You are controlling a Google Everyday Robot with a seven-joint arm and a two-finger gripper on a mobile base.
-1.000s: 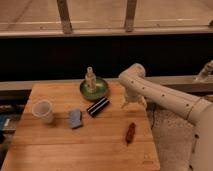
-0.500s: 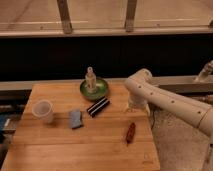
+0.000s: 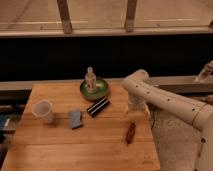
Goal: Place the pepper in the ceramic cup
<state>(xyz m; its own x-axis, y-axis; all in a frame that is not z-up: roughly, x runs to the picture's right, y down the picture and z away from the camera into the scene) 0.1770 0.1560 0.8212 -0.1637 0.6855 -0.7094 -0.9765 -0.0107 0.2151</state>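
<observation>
At the far left of the wooden tabletop (image 3: 60,150) stands the ceramic cup (image 3: 43,111), upright, mouth up, with bare wood all around it. Just right of it, and a little nearer, lies a small blue-grey block (image 3: 75,119), flat on the wood and apart from the cup. Next comes a black ribbed block (image 3: 98,106), lying at a slant, its left end close to the blue-grey block; I cannot tell whether the two touch. Behind it, toward the far edge, sits a green bowl (image 3: 104,93) with a pale bottle (image 3: 90,79) standing upright inside.

Further right lies the pepper (image 3: 130,132), dark red and slim, flat on the tabletop near the right edge, with its length running roughly from near to far. It is well apart from the cup, with both blocks lying between them.

My end effector (image 3: 136,113) hangs pointing down over the right part of the tabletop, just beyond the pepper's far end and a touch to its right. Its fingers stand wide, with nothing between them, and they are not on the pepper. My white arm (image 3: 170,102) reaches in from the right, bends at a rounded joint above the end effector, and runs off past the tabletop's right edge.
</observation>
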